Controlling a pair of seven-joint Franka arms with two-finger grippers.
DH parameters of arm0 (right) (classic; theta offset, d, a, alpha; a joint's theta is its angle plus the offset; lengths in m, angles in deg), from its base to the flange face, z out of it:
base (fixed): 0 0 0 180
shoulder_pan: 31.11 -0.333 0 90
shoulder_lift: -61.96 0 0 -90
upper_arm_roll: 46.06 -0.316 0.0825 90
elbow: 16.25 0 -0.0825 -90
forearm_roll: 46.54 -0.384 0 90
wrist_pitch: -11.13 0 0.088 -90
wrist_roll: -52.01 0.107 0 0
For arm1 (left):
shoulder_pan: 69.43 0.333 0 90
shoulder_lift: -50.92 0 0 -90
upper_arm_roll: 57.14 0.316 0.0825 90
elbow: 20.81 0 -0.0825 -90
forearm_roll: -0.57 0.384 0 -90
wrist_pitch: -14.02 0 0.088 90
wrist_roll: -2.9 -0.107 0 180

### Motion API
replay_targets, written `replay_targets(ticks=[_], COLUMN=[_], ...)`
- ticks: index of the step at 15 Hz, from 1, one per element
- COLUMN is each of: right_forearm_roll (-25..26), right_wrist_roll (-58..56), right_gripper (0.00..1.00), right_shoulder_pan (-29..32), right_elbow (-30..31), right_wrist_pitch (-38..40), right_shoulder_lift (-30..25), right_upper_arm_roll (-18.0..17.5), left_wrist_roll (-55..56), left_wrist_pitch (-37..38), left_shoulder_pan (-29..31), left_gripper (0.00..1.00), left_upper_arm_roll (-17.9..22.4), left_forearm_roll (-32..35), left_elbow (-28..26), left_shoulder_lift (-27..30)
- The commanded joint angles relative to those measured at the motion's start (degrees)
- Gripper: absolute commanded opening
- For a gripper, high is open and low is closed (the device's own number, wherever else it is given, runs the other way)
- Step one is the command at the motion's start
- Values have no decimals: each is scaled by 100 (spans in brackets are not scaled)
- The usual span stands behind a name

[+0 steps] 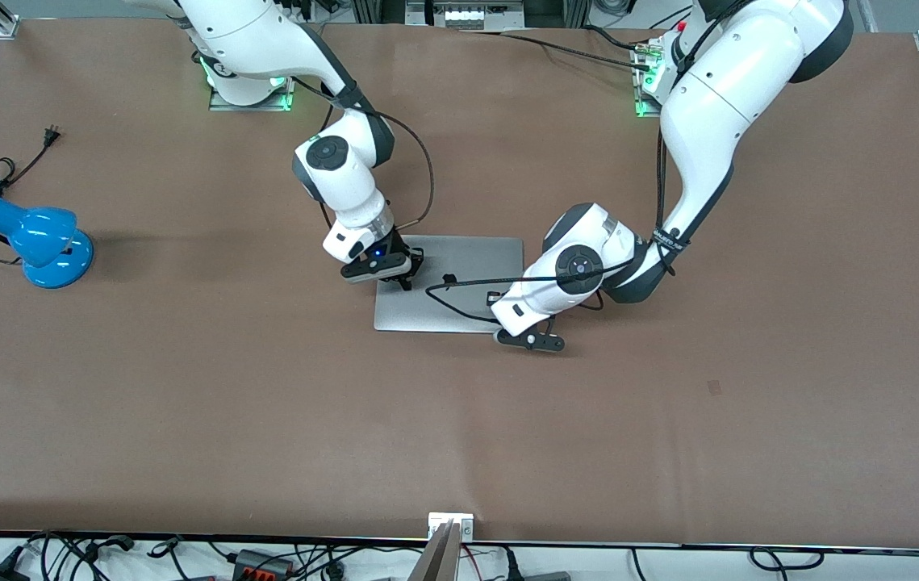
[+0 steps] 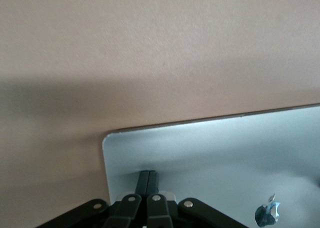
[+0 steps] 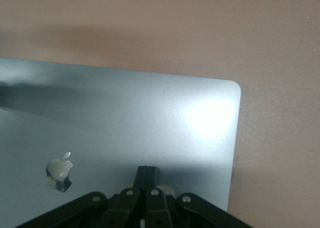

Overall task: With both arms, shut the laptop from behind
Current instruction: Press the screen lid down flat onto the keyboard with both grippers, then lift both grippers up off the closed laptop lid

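The grey laptop (image 1: 459,262) lies flat on the brown table with its lid down; the lid and its dark apple logo show in the left wrist view (image 2: 225,158) and the right wrist view (image 3: 150,118). My right gripper (image 1: 406,284) is shut, its fingertips (image 3: 147,172) resting on the lid near the corner toward the right arm's end. My left gripper (image 1: 501,324) is shut, its fingertips (image 2: 149,177) on the lid near the corner nearest the front camera, toward the left arm's end. Keyboard and screen are hidden.
A blue desk lamp (image 1: 35,238) with a black cord and plug lies at the right arm's end of the table. The left arm's black cable (image 1: 467,282) loops over the laptop lid. Bare brown table (image 1: 265,420) surrounds the laptop.
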Motion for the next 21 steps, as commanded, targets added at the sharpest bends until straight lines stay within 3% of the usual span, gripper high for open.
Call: replay_targets(ticks=[1,5,9,12,13,14,15,16,18,21], right_forearm_roll=[88,123,141,123,97,71,44,35,35,35], right_wrist_roll=[-65,-82,-485,-811,-899,-1022,-1145,-1198,-1208,-1208], right_gripper=[0,0,0,0,5,38,78,100,100,100], right_shoulder_pan=[31,49,277,505,619,716,839,927,1129,1454], right_elbow=[-684,-1546,-2302,-2462,-2462,-2462,-2462,-2462,-2462,-2462], right_wrist_pitch=[1270,2861,4636,5701,6026,6325,6598,6818,7371,8293], right_shoulder_lift=[-118,-206,-512,-943,-1136,-1312,-1479,-1637,-2023,-2507], right_upper_arm_roll=[-3,-3,-3,-3,-3,-3,-3,-3,6,6], left_wrist_roll=[136,83,57,39,-100,-450,-845,-1162,-1698,-1807], left_wrist_pitch=[183,279,1148,2016,2420,2677,2880,3021,3057,3608], left_shoulder_pan=[124,327,731,977,1117,1370,1643,2046,2706,3069], left_gripper=[0,1,2,1,2,2,2,3,4,26], left_upper_arm_roll=[-28,-45,-116,-159,-221,-282,-422,-537,-695,-696], left_forearm_roll=[202,202,194,176,132,97,45,-156,-464,-703], left_elbow=[-114,-580,-817,-924,-915,-915,-923,-915,-915,-766], left_shoulder_lift=[239,836,1714,2497,2734,2954,3156,3324,3614,4097])
